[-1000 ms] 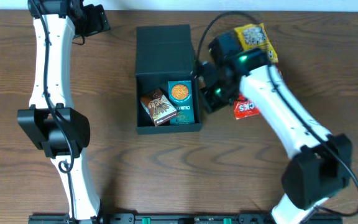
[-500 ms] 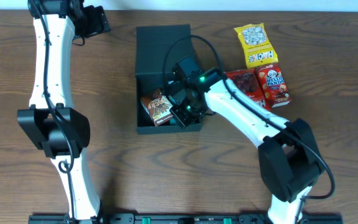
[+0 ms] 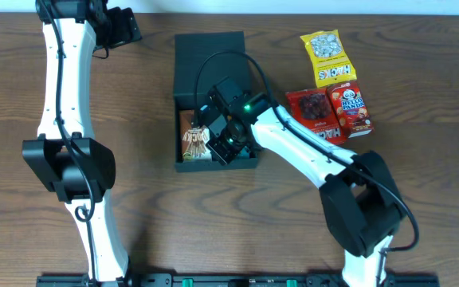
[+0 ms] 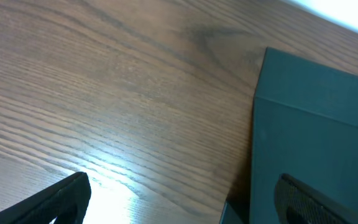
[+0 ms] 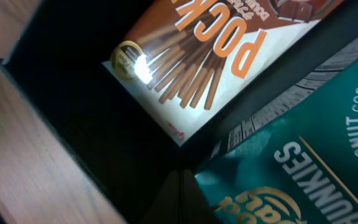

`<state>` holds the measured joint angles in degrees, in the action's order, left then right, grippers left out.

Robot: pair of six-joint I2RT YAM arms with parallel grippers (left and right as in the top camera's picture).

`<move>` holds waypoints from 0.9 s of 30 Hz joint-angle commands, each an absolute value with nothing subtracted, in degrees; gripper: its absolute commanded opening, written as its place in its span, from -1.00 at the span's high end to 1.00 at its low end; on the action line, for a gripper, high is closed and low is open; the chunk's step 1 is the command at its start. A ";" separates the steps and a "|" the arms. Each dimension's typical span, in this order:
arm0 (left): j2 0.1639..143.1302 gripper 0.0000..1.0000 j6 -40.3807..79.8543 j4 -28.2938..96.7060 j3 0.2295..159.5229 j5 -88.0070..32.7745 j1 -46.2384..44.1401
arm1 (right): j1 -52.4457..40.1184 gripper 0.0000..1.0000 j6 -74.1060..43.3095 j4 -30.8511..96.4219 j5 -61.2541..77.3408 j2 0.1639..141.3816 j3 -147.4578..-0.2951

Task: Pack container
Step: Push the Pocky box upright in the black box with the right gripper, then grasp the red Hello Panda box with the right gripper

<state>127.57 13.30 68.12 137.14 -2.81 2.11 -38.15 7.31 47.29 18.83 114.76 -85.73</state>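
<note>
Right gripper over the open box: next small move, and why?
Probably lift the right gripper straight up out of the container. The Pocky box and teal cookie carton already lie flat inside, while the red packet, Hello Panda box and yellow packet wait on the table beside it. Its jaws are not visible.

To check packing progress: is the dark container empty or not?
Not empty. A Pocky box and a teal cookie carton lie inside the container.

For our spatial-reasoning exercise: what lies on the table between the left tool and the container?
Nothing: the overhead view shows only bare table between the left tool and the container, and the left wrist view shows the same.
</note>
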 commanded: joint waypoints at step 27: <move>126.41 -0.91 13.30 68.90 138.26 -2.57 2.24 | -0.62 -0.98 15.92 57.36 -5.13 115.11 -102.43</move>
<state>127.57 13.32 68.79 137.14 -2.81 2.11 -2.48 15.07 57.41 -4.16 114.91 -102.26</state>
